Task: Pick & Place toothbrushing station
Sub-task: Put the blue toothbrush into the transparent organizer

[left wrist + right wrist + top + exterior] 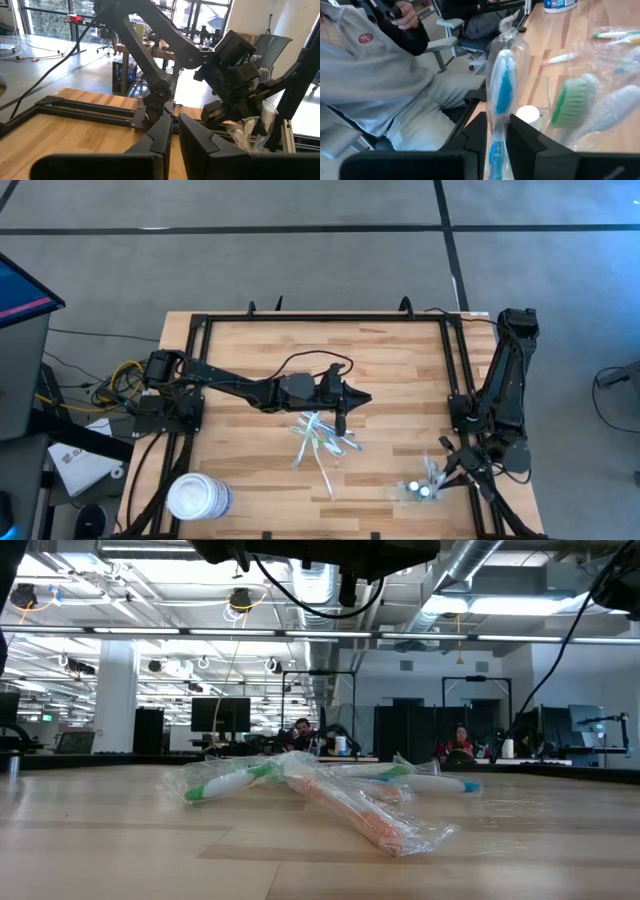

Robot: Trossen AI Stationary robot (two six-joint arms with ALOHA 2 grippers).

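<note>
The right hand [496,131] is clamped on a wrapped blue toothbrush [503,90], held upright for insertion into the toothbrushing station [417,489] directly below, at the surface [400,360] near corner. The left hand [341,423], fingers together, hovers above the loose wrapped brushes [322,442].

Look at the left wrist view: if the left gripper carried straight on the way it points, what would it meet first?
Probably the right arm's base and upper links, slightly to one side of the left gripper. Bare table lies between them. Depth is unclear, so this is a judgement.
</note>
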